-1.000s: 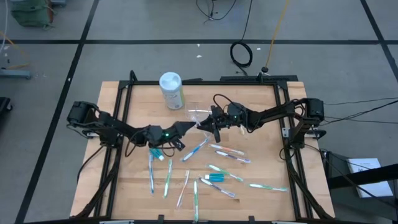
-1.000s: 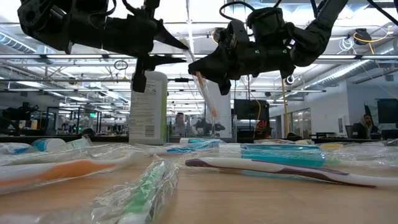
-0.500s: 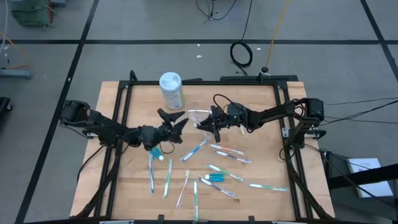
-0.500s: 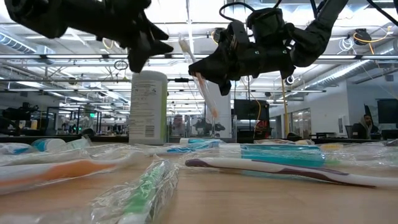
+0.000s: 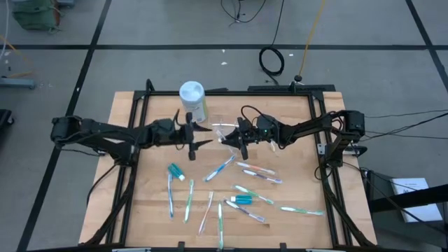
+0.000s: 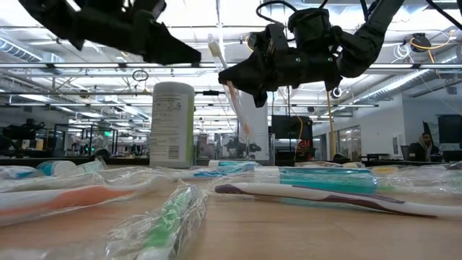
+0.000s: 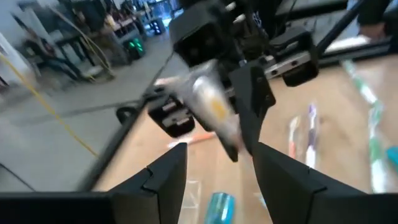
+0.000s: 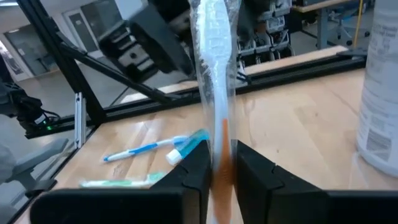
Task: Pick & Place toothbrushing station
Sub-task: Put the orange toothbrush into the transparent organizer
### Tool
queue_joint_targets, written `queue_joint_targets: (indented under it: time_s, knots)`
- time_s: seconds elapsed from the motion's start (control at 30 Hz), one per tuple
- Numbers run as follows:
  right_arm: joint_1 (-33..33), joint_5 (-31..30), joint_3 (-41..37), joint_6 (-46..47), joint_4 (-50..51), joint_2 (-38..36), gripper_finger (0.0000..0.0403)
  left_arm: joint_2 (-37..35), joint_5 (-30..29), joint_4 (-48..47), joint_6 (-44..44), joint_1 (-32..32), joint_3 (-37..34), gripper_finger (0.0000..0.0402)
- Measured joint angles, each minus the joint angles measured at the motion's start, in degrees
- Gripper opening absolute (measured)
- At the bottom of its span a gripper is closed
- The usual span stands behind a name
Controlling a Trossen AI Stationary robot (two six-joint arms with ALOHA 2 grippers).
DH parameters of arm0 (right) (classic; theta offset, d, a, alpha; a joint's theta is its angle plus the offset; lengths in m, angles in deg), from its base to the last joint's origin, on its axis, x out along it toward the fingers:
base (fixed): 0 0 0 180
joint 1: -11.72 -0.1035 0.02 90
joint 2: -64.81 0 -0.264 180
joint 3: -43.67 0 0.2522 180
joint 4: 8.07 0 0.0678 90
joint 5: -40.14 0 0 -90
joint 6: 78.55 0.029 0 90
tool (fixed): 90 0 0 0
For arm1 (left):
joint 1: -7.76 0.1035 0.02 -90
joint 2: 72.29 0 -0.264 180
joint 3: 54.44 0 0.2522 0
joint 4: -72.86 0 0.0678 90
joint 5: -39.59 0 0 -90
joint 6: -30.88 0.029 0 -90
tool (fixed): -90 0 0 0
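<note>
At frame centre a wrapped brush (image 8: 214,93) is pinched upright by the right gripper (image 5: 234,139) for holder placement, while the left gripper (image 5: 194,132) is spread wide, empty.

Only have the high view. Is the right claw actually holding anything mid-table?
Observer: Yes. The right wrist view shows the right claw shut on a wrapped toothbrush with an orange handle.
Operator: Lying flat or upright?
Observer: Low view: steeply tilted, near upright, well clear of the table.
Operator: Left claw?
Observer: Left wrist view: left claw open, nothing between its fingers, pointed at the right claw.
</note>
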State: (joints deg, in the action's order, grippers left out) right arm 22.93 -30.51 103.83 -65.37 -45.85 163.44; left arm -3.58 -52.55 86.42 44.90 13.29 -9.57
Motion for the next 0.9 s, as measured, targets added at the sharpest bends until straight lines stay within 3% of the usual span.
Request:
queue_joint_targets:
  time_s: [0.17,0.27,0.53,0.7,0.9]
  knots:
    - [-0.03,-0.29,0.00,-0.43,-0.55,0.00,0.0036,4.68,10.39,6.88,-9.86,3.91,0.00,0.0188]
    - [-0.15,-4.10,0.00,-0.21,-0.55,0.00,0.0033,8.32,14.42,11.62,-12.30,4.47,0.02,0.0188]
    - [-0.46,-5.71,0.00,1.98,-1.27,0.00,0.0047,13.89,10.57,20.18,-17.68,4.92,0.04,0.0189]
    - [-0.44,-5.81,0.00,1.69,-1.95,0.00,0.0033,14.02,10.78,20.74,-17.90,4.92,0.04,0.0189]
    - [-1.71,-6.99,0.00,3.37,-4.80,0.00,0.0044,14.01,9.75,20.95,-20.15,4.51,0.74,0.0189]
